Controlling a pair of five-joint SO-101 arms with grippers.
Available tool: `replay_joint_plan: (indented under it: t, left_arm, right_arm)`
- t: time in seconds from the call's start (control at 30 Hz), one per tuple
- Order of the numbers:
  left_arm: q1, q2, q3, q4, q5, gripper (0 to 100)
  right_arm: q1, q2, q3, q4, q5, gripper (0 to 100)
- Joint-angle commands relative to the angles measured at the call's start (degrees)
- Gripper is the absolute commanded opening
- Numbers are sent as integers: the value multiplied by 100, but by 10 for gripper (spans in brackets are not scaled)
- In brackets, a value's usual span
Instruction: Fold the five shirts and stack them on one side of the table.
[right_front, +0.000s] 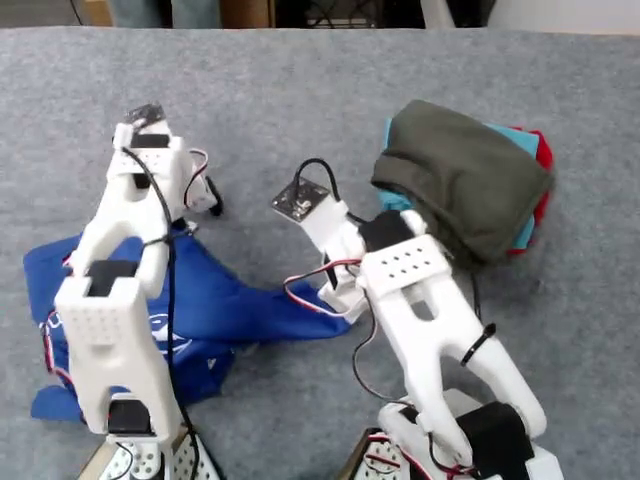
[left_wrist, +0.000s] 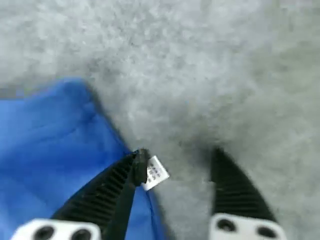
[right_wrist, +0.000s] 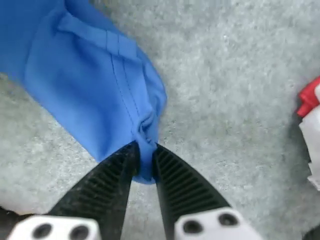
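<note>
Blue shirt (right_front: 215, 310) lies crumpled, one end pinched in the closed right gripper (right_wrist: 145, 160), while the left gripper (left_wrist: 179, 152) stands spread, one finger at a white tag (left_wrist: 156, 172) with unreadable print; near the right gripper sits one stack (right_front: 465, 180) showing three folded layers: olive, teal, red.

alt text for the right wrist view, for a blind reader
The right tool is shut on a bunched hem of the blue shirt. The rest of the shirt lies on the fuzzy grey table cover.
</note>
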Motion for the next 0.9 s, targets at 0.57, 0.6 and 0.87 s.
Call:
replay_joint_plan:
  t: [0.57, 0.6, 0.87]
  left_arm:
    - [-796, 1116, -4189, 3297, -923, 32]
    - [-804, 1116, -4119, 3297, -905, 46]
    - [-857, 1363, -3204, 3042, -527, 220]
  right_arm:
    - [-35, -154, -681, -1020, 35, 14]
    - [-53, -154, -796, -1020, 35, 14]
    - [-53, 31, -1692, -1020, 35, 14]
